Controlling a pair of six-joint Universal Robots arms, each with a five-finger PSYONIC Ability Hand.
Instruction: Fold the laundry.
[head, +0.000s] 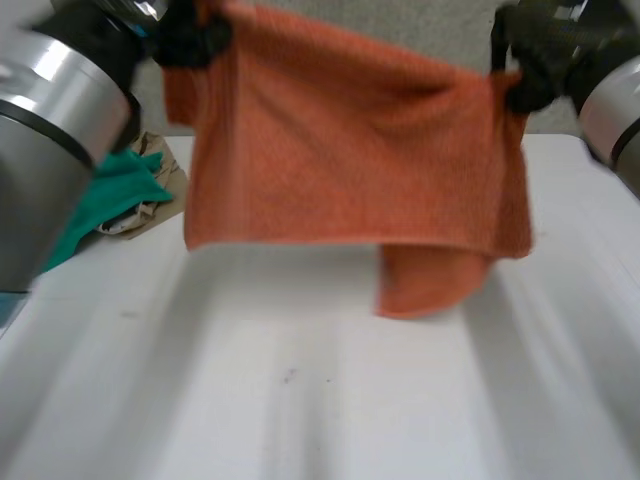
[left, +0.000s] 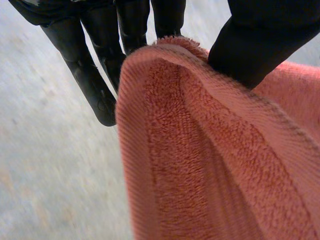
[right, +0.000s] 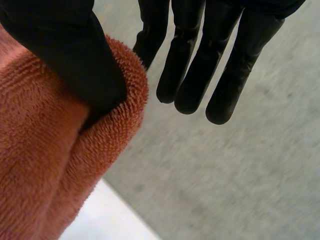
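The folding looks barely begun. The orange towel (head: 340, 150) hangs spread in the air above the tabletop (head: 300, 400). The left hand (head: 190, 40) pinches one top corner between thumb and fingers, and the right hand (head: 530, 65) pinches the other. Laying it down and folding remain. Below the left hand, a teal cloth (head: 120, 190), likely still to fold, lies on something brownish (head: 152, 212), perhaps a bag; I cannot tell.

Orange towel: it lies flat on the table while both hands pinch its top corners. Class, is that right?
No. The orange towel is not lying flat; the head view shows it hanging above the table, while the left hand and right hand pinch its top corners.
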